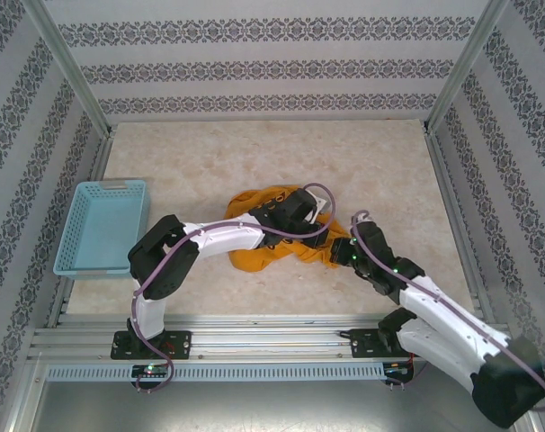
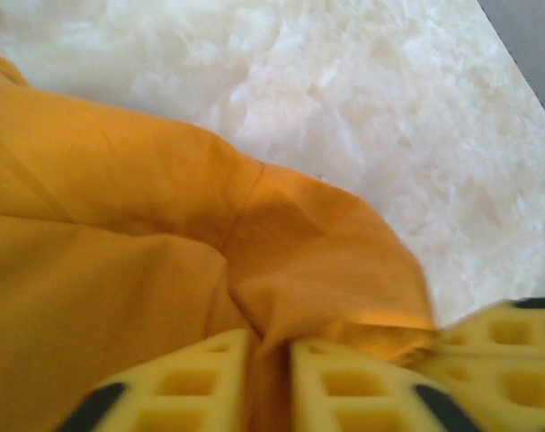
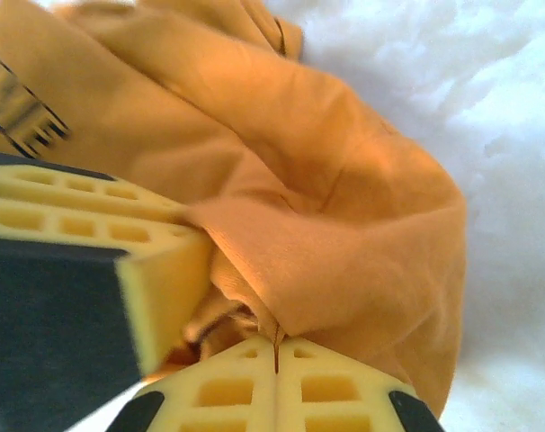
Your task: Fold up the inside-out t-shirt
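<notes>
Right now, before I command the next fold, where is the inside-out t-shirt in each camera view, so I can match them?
Top external: the inside-out t-shirt lies crumpled mid-table, under the left wrist.
Left wrist: left and centre, a fold between the fingers of the left gripper.
Right wrist: centre, running down into the right gripper.
Shared landmark: the pale marbled tabletop bordering it.

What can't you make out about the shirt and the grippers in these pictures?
- t-shirt outline, top view: crumpled, the left arm lies across it; collar and sleeves untraceable.
- Dark lettering, right wrist view: cut off by the left edge, unreadable.
- left gripper, left wrist view: bunched cloth hides how much it holds.
- right gripper, right wrist view: pinched cloth hidden between shut fingers.
</notes>
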